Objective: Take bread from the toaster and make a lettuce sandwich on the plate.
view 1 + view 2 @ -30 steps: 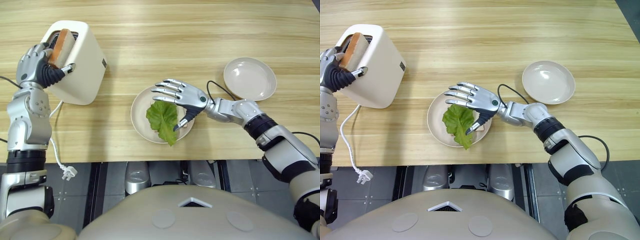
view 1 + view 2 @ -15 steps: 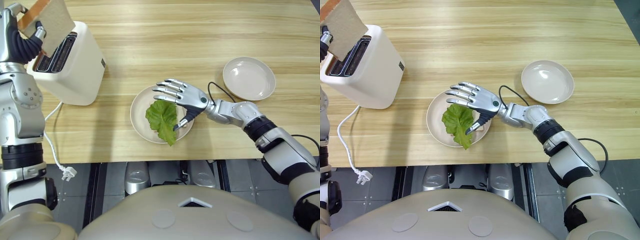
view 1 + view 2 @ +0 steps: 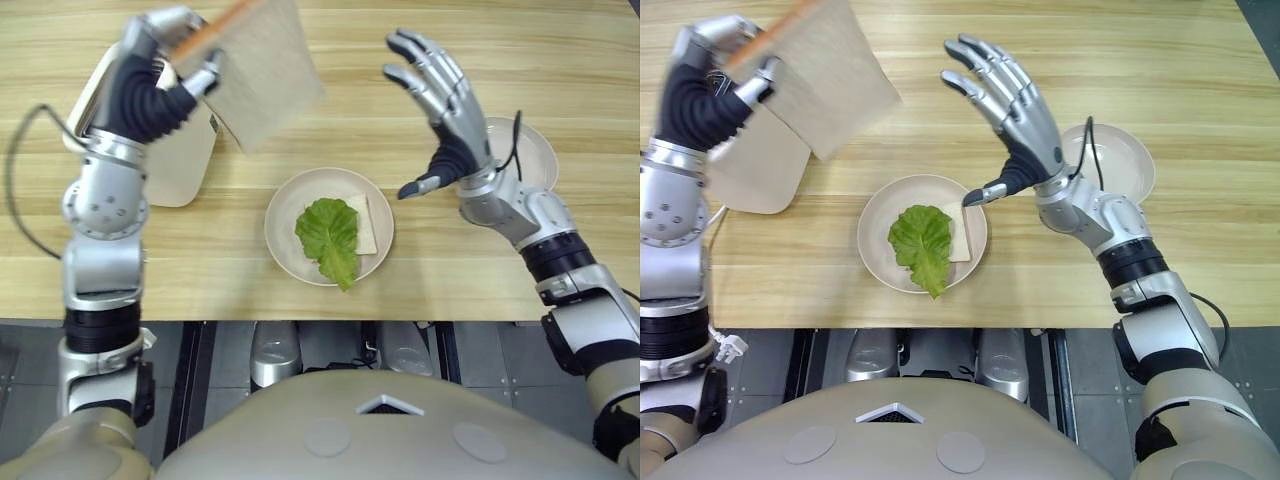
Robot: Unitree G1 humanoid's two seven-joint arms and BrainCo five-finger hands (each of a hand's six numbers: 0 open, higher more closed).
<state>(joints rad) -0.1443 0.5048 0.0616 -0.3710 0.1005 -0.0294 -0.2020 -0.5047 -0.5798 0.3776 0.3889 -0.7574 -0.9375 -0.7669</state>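
Left hand (image 3: 150, 85): positioned at 10 o'clock from the round beige plate (image 3: 283, 200), above the table surface, fingers curled and pinching the brown crust edge of a square pale slice of toasted bread (image 3: 265, 75). The slice is tilted, extends from the hand toward 4 o'clock, appears blurred, and touches nothing else. Cream-white box-shaped toaster (image 3: 185, 165): stands on the light wooden plank table (image 3: 350, 110) directly below the left hand, partly covered by hand and slice; its slots cannot be seen. The plate sits near the table's front edge, at 4 o'clock from the toaster and well apart from it. On the plate lies a second square white bread slice (image 3: 366, 222), flat, with a crinkled green lettuce leaf (image 3: 330, 235) laid over its left portion; the leaf tip reaches the plate rim at 6 o'clock. Right hand (image 3: 450, 115): held in the air at 2 o'clock from the plate, palm facing the left hand, fingers spread and extended, thumb pointing down toward the plate, holding nothing. Small round pale empty dish (image 3: 537, 160): rests on the table behind the right wrist, at 2 o'clock from the plate, partly covered by the hand
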